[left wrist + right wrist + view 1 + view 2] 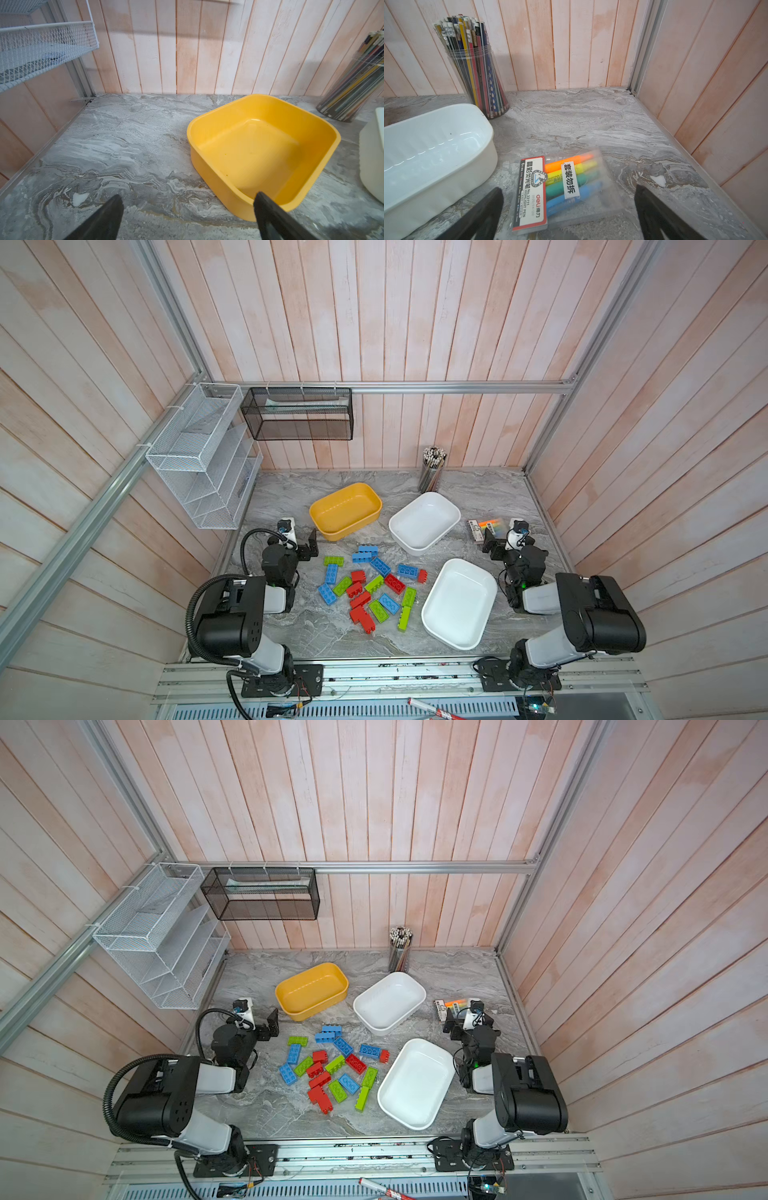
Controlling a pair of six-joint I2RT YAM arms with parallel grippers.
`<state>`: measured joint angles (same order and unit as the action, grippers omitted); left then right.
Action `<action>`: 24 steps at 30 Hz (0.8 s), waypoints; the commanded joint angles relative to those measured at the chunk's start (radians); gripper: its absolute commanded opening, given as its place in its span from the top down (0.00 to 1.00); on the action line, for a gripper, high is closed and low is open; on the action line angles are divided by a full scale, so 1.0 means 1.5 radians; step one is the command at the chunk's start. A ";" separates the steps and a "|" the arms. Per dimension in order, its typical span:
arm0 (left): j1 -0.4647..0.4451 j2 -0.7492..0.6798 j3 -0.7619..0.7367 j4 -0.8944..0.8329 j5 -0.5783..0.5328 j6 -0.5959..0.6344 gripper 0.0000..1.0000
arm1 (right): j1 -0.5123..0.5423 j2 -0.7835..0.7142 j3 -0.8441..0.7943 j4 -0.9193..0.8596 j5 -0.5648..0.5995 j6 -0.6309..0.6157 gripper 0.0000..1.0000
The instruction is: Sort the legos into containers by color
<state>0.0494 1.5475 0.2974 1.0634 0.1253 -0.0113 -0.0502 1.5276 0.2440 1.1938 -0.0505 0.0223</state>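
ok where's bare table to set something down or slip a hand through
Bare: the back left corner beside the yellow tub; the back right corner between pencil cup and marker pack; the front strip between legos and rail. Crowded: the middle, legos packed beside the near white tub.

I am logging one grey marbled tabletop [291, 626]. Lying on it: loose legos [374, 584] in blue, green and red. Behind the legos, a yellow tub [332, 536] and a white tub [424, 522] are sitting. Right of the legos, a second white tub [459, 603]. A pencil cup [432, 472] is standing well behind the legos, and a highlighter pack [486, 526] is lying far to their right.
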 commanded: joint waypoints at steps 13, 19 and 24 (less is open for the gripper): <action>-0.003 -0.005 -0.002 0.020 -0.002 0.004 0.00 | -0.001 -0.007 -0.001 0.008 -0.005 -0.004 0.02; -0.001 -0.003 -0.001 0.019 -0.005 0.001 0.00 | -0.001 -0.007 -0.001 0.008 -0.005 -0.003 0.02; 0.001 -0.004 -0.003 0.021 -0.001 -0.001 0.00 | -0.010 -0.006 -0.001 0.008 -0.009 0.007 0.02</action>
<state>0.0494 1.5475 0.2974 1.0634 0.1230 -0.0116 -0.0551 1.5276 0.2440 1.1938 -0.0513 0.0235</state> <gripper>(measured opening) 0.997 0.980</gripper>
